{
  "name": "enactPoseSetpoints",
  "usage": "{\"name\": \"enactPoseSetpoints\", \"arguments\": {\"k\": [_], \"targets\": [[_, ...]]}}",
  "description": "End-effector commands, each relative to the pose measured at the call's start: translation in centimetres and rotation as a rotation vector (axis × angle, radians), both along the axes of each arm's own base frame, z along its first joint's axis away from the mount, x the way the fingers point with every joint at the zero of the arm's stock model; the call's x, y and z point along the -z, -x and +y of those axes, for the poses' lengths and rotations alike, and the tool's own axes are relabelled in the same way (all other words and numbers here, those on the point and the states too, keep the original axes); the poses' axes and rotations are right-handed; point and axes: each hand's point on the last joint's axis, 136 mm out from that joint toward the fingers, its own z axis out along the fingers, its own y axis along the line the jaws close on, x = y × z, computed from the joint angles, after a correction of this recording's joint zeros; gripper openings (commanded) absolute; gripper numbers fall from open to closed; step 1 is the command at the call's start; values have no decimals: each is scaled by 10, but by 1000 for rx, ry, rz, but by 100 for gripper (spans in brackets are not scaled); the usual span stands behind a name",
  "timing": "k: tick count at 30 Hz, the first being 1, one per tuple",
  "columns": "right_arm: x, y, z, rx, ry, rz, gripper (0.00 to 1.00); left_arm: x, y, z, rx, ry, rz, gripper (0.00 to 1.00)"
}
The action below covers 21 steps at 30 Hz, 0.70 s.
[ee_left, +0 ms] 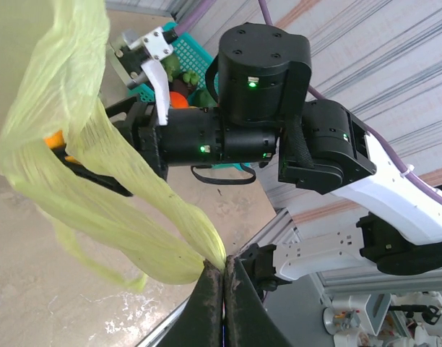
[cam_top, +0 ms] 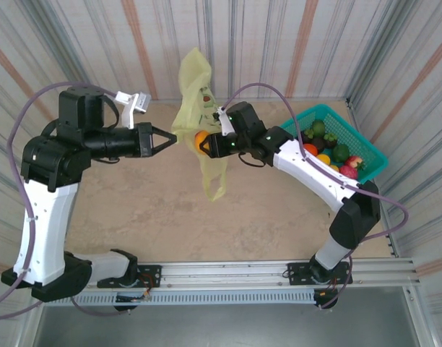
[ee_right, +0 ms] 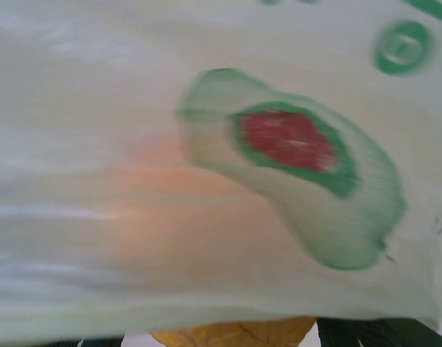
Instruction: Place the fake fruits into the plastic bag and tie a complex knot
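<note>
Hanging above the worktop [cam_top: 170,220], the plastic bag [cam_top: 193,101] is pinched tight in the left tool [cam_top: 172,138]; the right tool [cam_top: 197,143] is clamped on an orange fruit [cam_top: 201,139] against the bag.

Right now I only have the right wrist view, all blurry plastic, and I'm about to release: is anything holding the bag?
Observer: Yes. The left gripper's fingers are shut on a gathered edge of the plastic bag, which hangs in the air.
Operator: Where is my fruit relative to it?
Observer: The right gripper holds the orange fruit against the bag's middle. I can't tell whether it is inside.
Operator: Any fruit left to load?
Observer: Several fake fruits lie in the teal basket beside the right arm.
</note>
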Motion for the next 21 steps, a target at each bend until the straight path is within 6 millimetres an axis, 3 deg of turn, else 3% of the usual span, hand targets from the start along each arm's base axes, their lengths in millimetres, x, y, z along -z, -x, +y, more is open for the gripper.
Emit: {"name": "enactPoseSetpoints", "arguments": {"k": [1, 7, 11, 12, 14, 15, 21], "targets": [[-17, -23, -24, 156, 45, -47, 58, -20, 2, -4, 25, 57, -34, 0], [-37, -31, -27, 174, 65, -55, 58, -32, -3, -11, 22, 131, -1, 0], [-41, -37, -13, 145, 78, -39, 58, -45, -7, -17, 30, 202, -3, 0], [-39, -38, -10, 142, 90, -33, 61, -47, -8, -17, 28, 210, -10, 0], [-24, -40, -6, 134, 138, 21, 82, -50, -13, -19, 26, 220, -23, 0], [-17, -40, -4, 129, 154, 43, 87, -51, -16, -19, 21, 223, -26, 0], [38, -35, -12, 112, 285, 155, 93, -48, -29, -16, -14, 239, -38, 0]]}}
